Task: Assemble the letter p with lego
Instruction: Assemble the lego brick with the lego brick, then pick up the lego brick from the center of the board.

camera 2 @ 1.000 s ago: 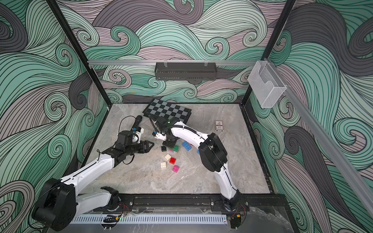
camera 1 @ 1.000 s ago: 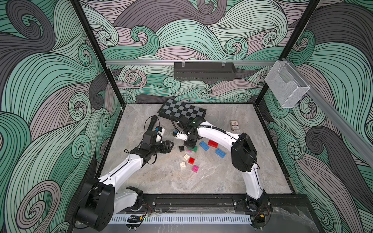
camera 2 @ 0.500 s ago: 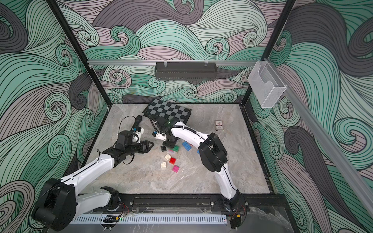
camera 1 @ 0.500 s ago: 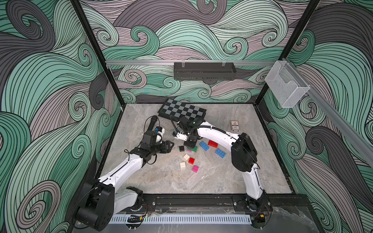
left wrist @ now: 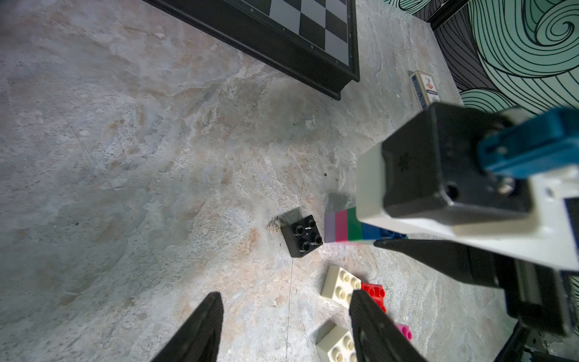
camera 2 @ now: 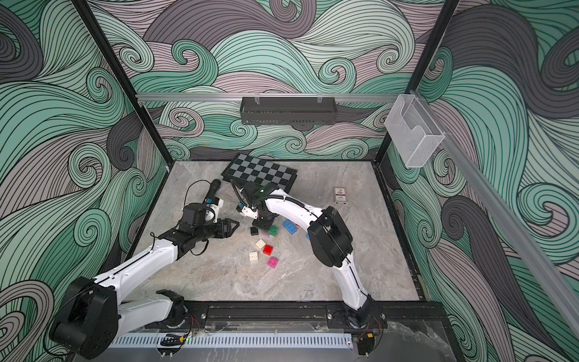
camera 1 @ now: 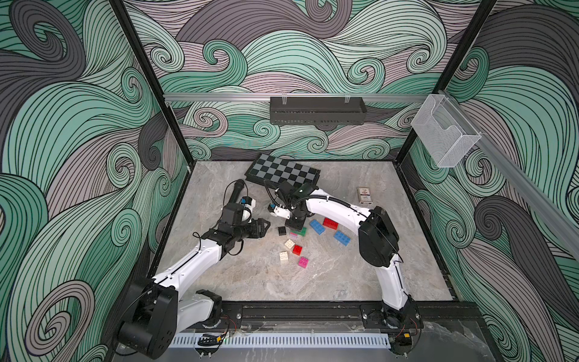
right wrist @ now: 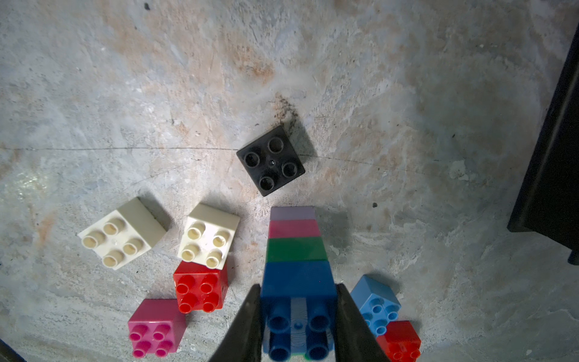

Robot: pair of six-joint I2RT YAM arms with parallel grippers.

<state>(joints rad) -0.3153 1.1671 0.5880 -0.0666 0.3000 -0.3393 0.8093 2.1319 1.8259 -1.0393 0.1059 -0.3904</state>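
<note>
- While the right gripper clamps the blue top of the stack, seemingly seating it, that stack stands near the desk's middle.
- Wide-jawed, the left gripper hovers near the black brick, probably next.

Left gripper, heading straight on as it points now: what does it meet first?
Most likely the black brick, just ahead of the open left gripper. The stacked column held by the right gripper comes after. Height is unclear, so it might pass over.

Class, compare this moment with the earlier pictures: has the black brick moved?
No. The black brick lies just as far from the checkered board as before.
</note>
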